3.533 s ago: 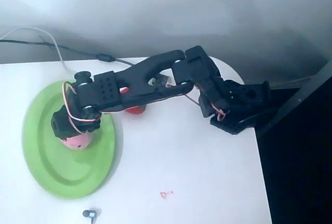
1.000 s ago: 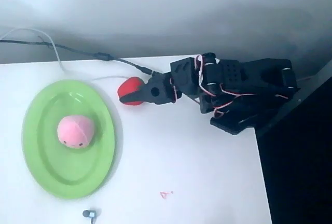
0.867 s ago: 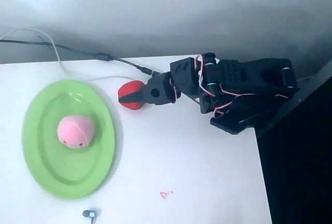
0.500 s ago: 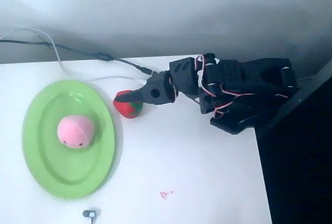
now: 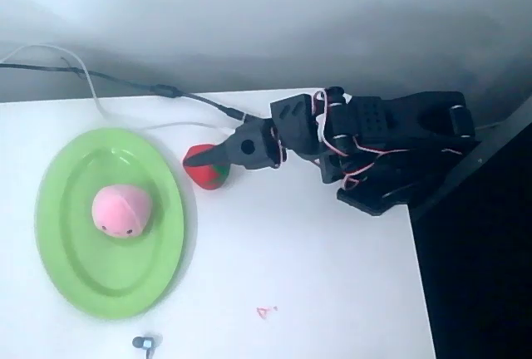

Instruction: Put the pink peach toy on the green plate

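In the overhead view the pink peach toy (image 5: 122, 211) lies on the green plate (image 5: 83, 280), a little above the plate's middle, with nothing touching it. The plate rests on the left of the white table. My black gripper (image 5: 209, 157) is folded back to the right of the plate, well apart from the peach. Its fingers look like one narrow point from above, but are wide open, with nothing held. That point hangs over the top of a red strawberry-like toy (image 5: 206, 171), which lies just off the plate's right rim.
The arm's base (image 5: 391, 168) sits at the table's right edge, where the surface drops into dark. Cables (image 5: 125, 85) run along the back edge. A small red mark (image 5: 266, 312) and a small grey object (image 5: 143, 343) lie near the front.
The gripper let go of the peach on the plate and drew back to the right. Over the last second the red toy shifted slightly down-left and rolled, showing green.
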